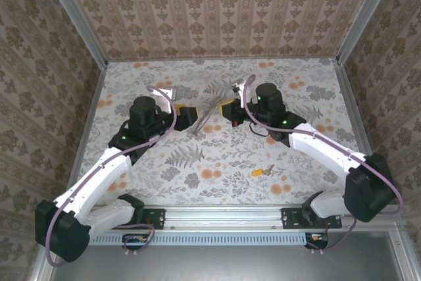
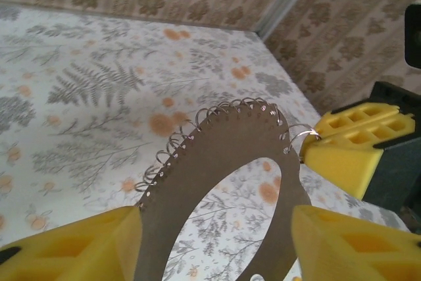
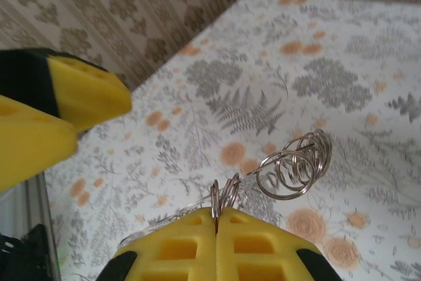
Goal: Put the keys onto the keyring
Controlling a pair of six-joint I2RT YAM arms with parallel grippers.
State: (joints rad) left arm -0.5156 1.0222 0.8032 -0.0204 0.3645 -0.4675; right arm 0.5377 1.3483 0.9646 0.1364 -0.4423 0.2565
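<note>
On the flower-printed table [image 1: 299, 100], 1 key [image 1: 262, 172], 1 keyring [image 1: 209, 111] and 2 grippers are counted. The key is seen in the top view as a tiny piece with an orange-yellow head and a short pale blade, laid flat at the lower right of the tabletop, well apart from both grippers.

The keyring is shown in the left wrist view [image 2: 223, 143] as a flat tan oval band with an open middle. Small holes are punched along its outer edge, and a row of thin silvery wire rings [image 2: 227, 106] is threaded through them. In the right wrist view some of these rings [image 3: 296, 166] are bunched into a loose coil above the table.

In the top view the keyring is stretched between the left gripper [image 1: 191, 115] and the right gripper [image 1: 227, 110], near the centre of the frame. The left gripper's yellow fingers [image 2: 72, 248] are set apart with the band just beyond their tips, touched by neither. The right gripper [image 3: 216, 218] is closed, its 2 pads pressed together and clamped on wire rings of the keyring.
</note>
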